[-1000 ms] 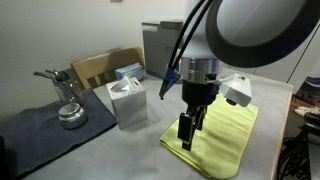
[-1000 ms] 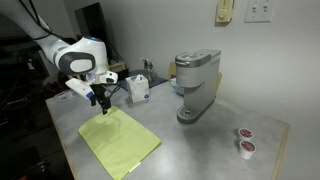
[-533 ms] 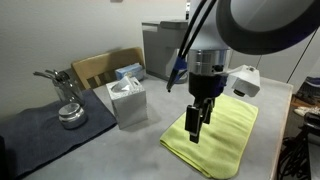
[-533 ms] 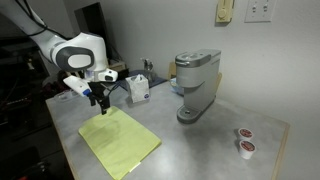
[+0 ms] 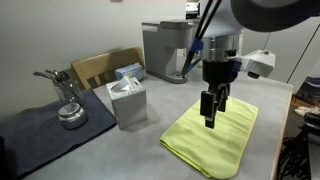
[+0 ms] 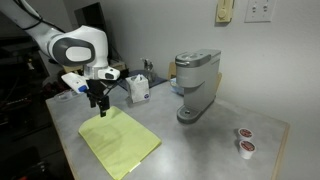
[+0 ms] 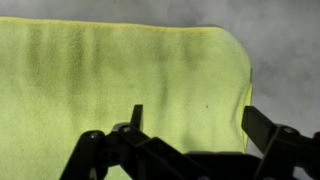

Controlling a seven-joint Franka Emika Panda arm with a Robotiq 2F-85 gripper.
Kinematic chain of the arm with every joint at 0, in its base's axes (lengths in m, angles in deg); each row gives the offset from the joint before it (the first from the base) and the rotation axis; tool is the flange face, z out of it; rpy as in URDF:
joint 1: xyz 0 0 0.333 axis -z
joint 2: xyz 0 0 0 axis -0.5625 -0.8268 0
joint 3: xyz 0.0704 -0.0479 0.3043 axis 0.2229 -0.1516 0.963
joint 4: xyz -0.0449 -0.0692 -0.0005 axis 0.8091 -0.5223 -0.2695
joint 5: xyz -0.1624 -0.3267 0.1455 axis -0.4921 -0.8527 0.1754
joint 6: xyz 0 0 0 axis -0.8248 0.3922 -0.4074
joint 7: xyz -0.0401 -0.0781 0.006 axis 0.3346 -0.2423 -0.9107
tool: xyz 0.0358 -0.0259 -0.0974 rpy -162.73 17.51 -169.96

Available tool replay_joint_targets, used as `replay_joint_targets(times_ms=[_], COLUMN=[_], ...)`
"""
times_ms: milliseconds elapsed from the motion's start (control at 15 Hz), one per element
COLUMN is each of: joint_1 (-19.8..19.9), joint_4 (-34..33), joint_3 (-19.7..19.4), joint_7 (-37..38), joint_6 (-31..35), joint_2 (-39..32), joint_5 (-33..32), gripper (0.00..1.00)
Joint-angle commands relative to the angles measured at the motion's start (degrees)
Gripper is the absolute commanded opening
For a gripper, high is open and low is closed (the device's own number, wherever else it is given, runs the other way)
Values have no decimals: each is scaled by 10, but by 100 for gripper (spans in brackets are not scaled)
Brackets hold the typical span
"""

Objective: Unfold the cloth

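Your grey counter (image 6: 200, 140) carries the lime cloth (image 6: 120, 142) lying flat, a dark mat (image 5: 40, 125), a grey tissue box (image 5: 127, 100) just beside it, a coffee machine (image 6: 196, 85) and two small cups (image 6: 243, 132).

Gripper (image 6: 99, 110) hovers above the flat lime cloth (image 6: 121, 143)

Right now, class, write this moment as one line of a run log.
gripper: open, empty | position: above cloth | cloth: lying flat on table | grasp: none yet
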Motion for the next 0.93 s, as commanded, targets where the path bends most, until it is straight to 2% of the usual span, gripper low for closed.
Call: replay_joint_targets(times_ms=[0,400,467,867], joint_1=[11,22,17,16], joint_4=[27,39,22,21], joint_3=[-12,-24,-19,-19], joint_7=[13,2,3,3], joint_6=[-33,-84,-67,-69], joint_2=[48,91,65,66], joint_5=[-13,1,-1,-1], gripper=[100,100,100,100])
